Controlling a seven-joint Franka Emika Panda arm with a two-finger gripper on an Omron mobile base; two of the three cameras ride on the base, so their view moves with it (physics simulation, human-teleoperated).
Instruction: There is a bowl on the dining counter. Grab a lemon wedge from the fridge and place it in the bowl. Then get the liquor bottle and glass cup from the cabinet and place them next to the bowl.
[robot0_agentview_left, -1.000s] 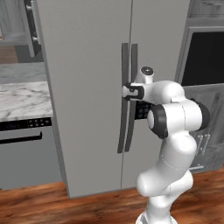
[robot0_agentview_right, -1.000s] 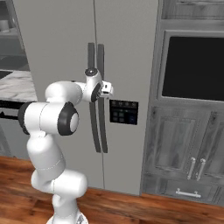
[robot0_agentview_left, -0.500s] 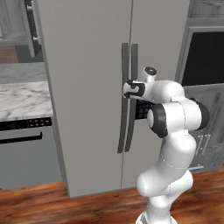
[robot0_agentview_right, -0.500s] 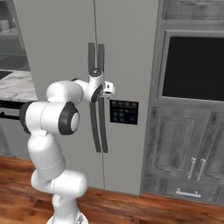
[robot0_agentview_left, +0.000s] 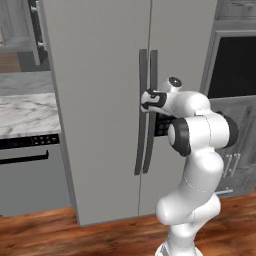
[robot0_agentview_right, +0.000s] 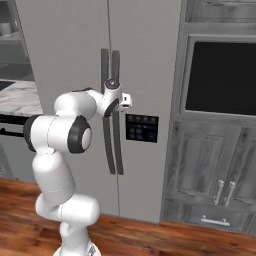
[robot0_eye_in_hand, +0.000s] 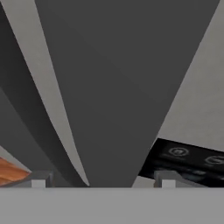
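The tall light grey fridge (robot0_agentview_left: 95, 100) (robot0_agentview_right: 150, 55) stands with both doors shut, so the lemon wedge is hidden. My gripper (robot0_agentview_left: 146, 100) (robot0_agentview_right: 113, 96) (robot0_eye_in_hand: 103, 181) is at mid height on the two long dark handles. It is open. In the hand view its fingertips (robot0_eye_in_hand: 39, 181) stand on either side of the right door's handle (robot0_eye_in_hand: 113, 109) (robot0_agentview_left: 151, 145) (robot0_agentview_right: 118, 150), with a gap showing on both sides. The bowl, dining counter, liquor bottle and glass cup are out of view.
The fridge's button panel (robot0_agentview_right: 142, 128) (robot0_eye_in_hand: 188, 159) sits just right of the handles. A wall oven (robot0_agentview_right: 220, 77) and grey cupboard doors (robot0_agentview_right: 210, 170) stand to the right. A marble counter (robot0_agentview_left: 25, 112) over a dark-fronted appliance (robot0_agentview_left: 27, 172) is on the left. Wooden floor (robot0_agentview_left: 100, 235) lies below.
The hand has edged a little further onto the fridge handle, and the jaws are still open around it. Fridge doors have stayed shut.
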